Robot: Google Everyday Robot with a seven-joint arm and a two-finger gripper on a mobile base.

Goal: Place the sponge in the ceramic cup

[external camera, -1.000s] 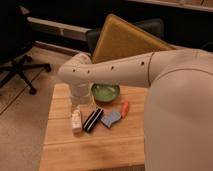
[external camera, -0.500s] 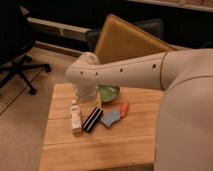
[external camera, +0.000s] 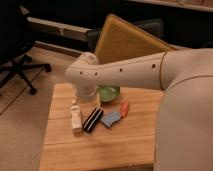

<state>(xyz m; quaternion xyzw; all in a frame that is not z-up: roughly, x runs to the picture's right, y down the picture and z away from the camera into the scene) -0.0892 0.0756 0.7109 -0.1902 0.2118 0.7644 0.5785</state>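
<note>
The light-blue sponge (external camera: 111, 118) lies flat near the middle of the wooden table (external camera: 75, 150). The pale ceramic cup (external camera: 86, 93) stands upright behind and to the left of it, its top covered by my white arm (external camera: 120, 72). That arm reaches from the right across the table, its elbow above the cup. My gripper is hidden behind the arm and does not show. Nothing touches the sponge.
A green bowl (external camera: 109, 92) sits right of the cup. A black block with a white stripe (external camera: 93, 120) and a whitish bottle (external camera: 75, 117) lie left of the sponge, a small orange piece (external camera: 124, 109) to its right. An office chair (external camera: 20, 60) stands far left, a tan panel (external camera: 130, 42) behind.
My arm's elbow has shifted slightly to the right over the cup. The things on the table have not moved.
</note>
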